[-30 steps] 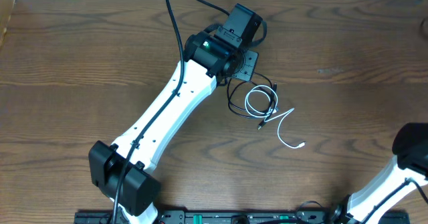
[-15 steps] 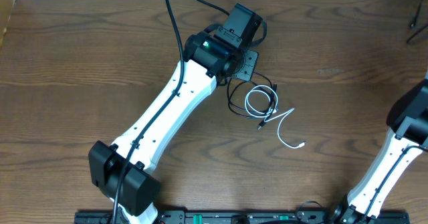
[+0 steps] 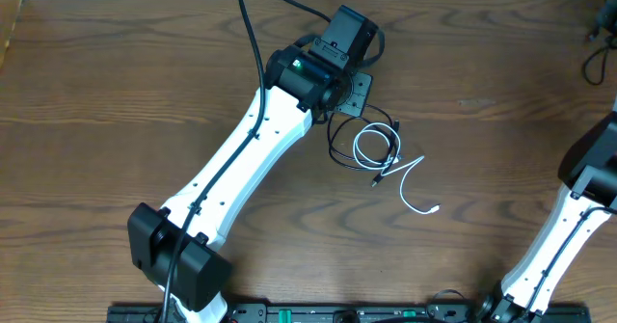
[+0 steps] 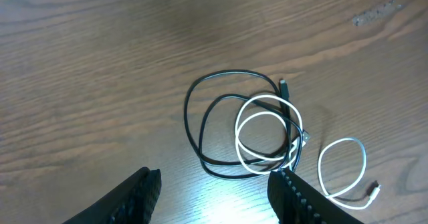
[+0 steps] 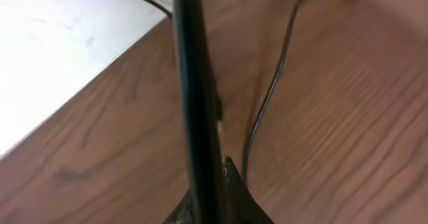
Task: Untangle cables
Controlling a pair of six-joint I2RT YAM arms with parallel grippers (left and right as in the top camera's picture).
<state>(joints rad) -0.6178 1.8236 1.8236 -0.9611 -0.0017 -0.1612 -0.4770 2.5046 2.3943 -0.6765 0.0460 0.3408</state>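
Note:
The black cable [image 3: 336, 146] and white cable [image 3: 369, 150] lie tangled on the wooden table right of centre. In the left wrist view the black cable [image 4: 199, 127] makes a double loop. The white cable [image 4: 266, 136] coils over its right side and trails off in another loop with a small plug. My left gripper [image 4: 217, 197] is open and empty, hovering just short of the tangle. In the overhead view it [image 3: 349, 96] sits up and left of the cables. My right gripper [image 5: 224, 177] is shut, far off at the table's right edge.
The left arm [image 3: 241, 159] runs diagonally from the bottom left. The right arm [image 3: 583, 183] stands at the right edge. A black cable held in my right gripper crosses the right wrist view. A dark lead [image 3: 590, 65] lies at the top right corner.
The right arm has come down further into view along the right edge, and the dark lead at the top right has shifted. The left arm and the cables have not moved.

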